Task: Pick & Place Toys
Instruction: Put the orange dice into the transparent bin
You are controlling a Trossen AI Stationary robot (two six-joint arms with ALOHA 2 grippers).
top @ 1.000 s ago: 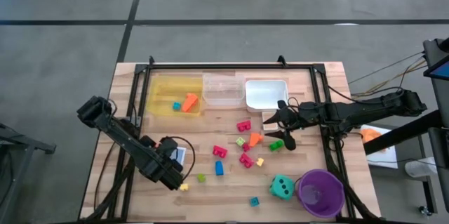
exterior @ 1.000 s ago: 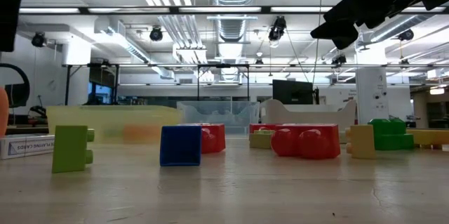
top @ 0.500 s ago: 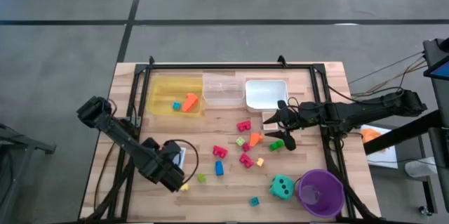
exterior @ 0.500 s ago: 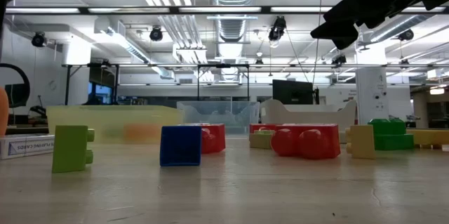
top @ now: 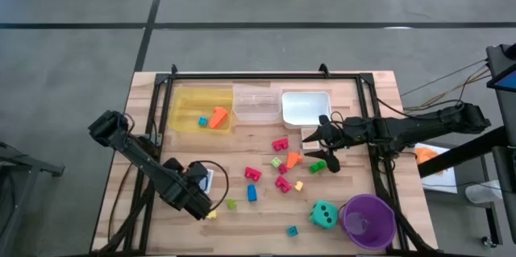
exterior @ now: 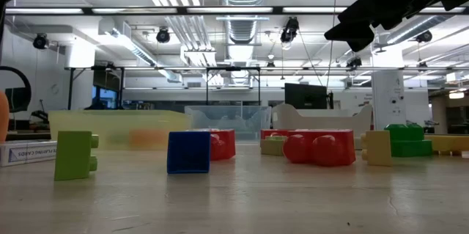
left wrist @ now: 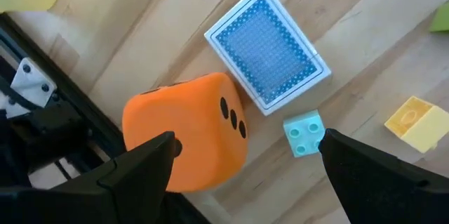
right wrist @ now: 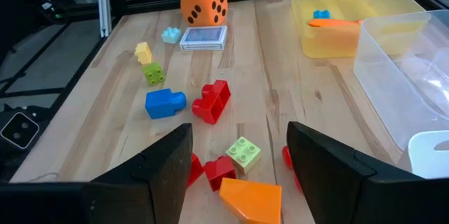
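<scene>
Small blocks lie scattered on the wooden table: red (top: 280, 144), orange (top: 293, 159), green (top: 317, 167), blue (top: 251, 193). A teal die (top: 324, 214) sits near the front. My left gripper (top: 193, 198) hangs open above an orange die (left wrist: 186, 129), a blue card box (left wrist: 268, 45) and a light blue block (left wrist: 304, 133); its fingers touch nothing. My right gripper (top: 329, 146) hovers open at the table's right, just right of the orange block (right wrist: 250, 196) and a green block (right wrist: 243, 150).
A yellow tray (top: 184, 102) with an orange and a blue piece, a clear tray (top: 256, 102) and a white tray (top: 305, 108) stand in a row along the far side. A purple cup (top: 368, 221) stands at the front right. A black frame (top: 266, 75) edges the table.
My left gripper has moved a little sideways: in the low view its dark shape has drawn out of the upper left corner. The toys have stayed where they were.
</scene>
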